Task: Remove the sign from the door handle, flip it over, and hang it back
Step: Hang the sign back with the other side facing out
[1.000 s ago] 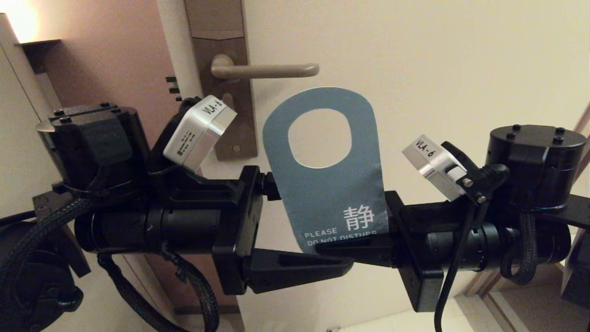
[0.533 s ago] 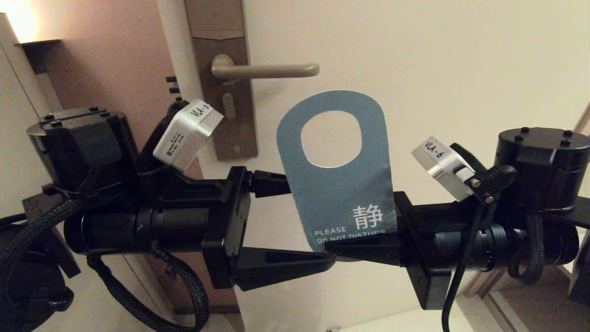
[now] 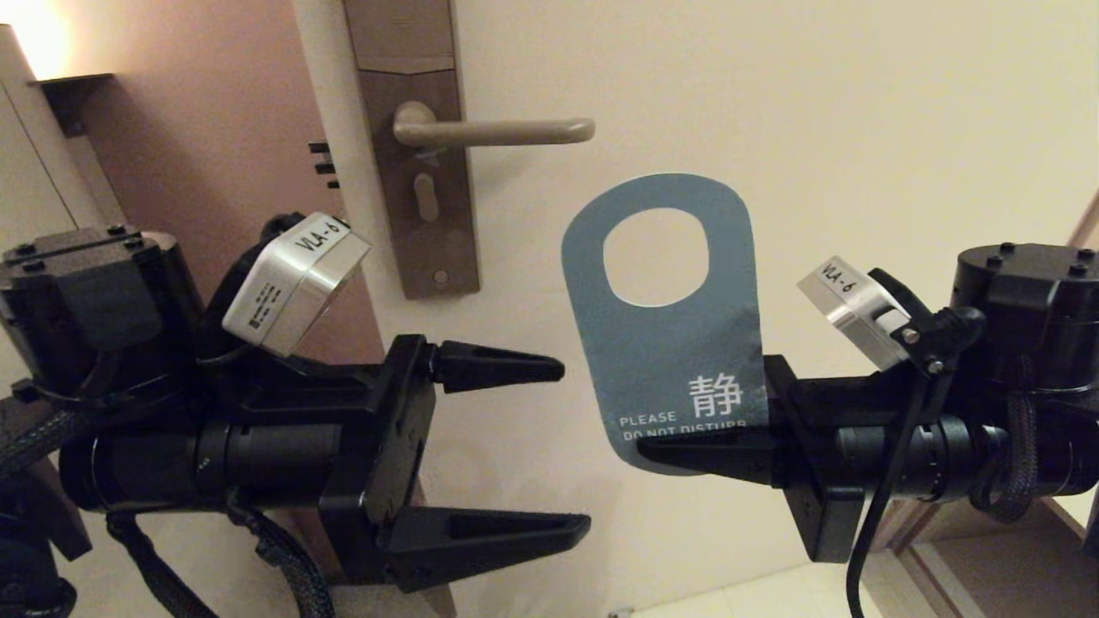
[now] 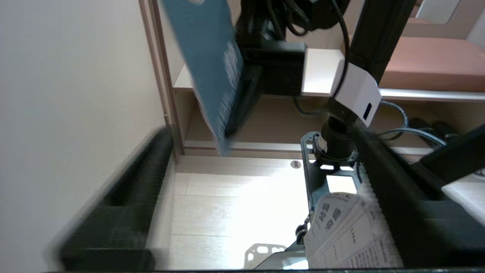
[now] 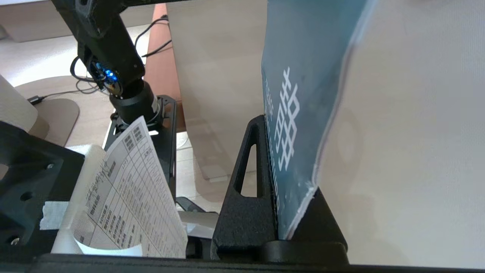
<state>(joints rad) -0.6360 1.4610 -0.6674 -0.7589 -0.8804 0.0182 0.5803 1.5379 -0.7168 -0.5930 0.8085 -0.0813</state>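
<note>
Two end effectors: both level before the door (image 3: pixel 859 129), fingers pointing at each other.
Right end effector (image 3: pixel 687 446): clamped on the sign's bottom edge, flat against the card's faces, so the card stands upright and its hole stays free for the lever.
Left end effector (image 3: pixel 549 451): spread wide, empty, apart from the sign; probably clear of it because one grip is enough for hanging.
Sign (image 3: pixel 665 343): in the air, below and to the right of the handle, touching neither handle nor door. Teal "PLEASE DO NOT DISTURB" face toward the robot.
Sign, make: thin flat card, matte, rounded top, large oval hole, white print, pale edge line.
Handle (image 3: pixel 506 131): bare; slim round bar, beige-bronze, smooth, on a tall brown plate (image 3: pixel 429 215) with a keyhole.
Stage, as judged: sign off the handle, rehanging yet to come.
Fingers (image 5: pixel 242 212): black, rough-grained plastic, wedge-shaped with slots.
</note>
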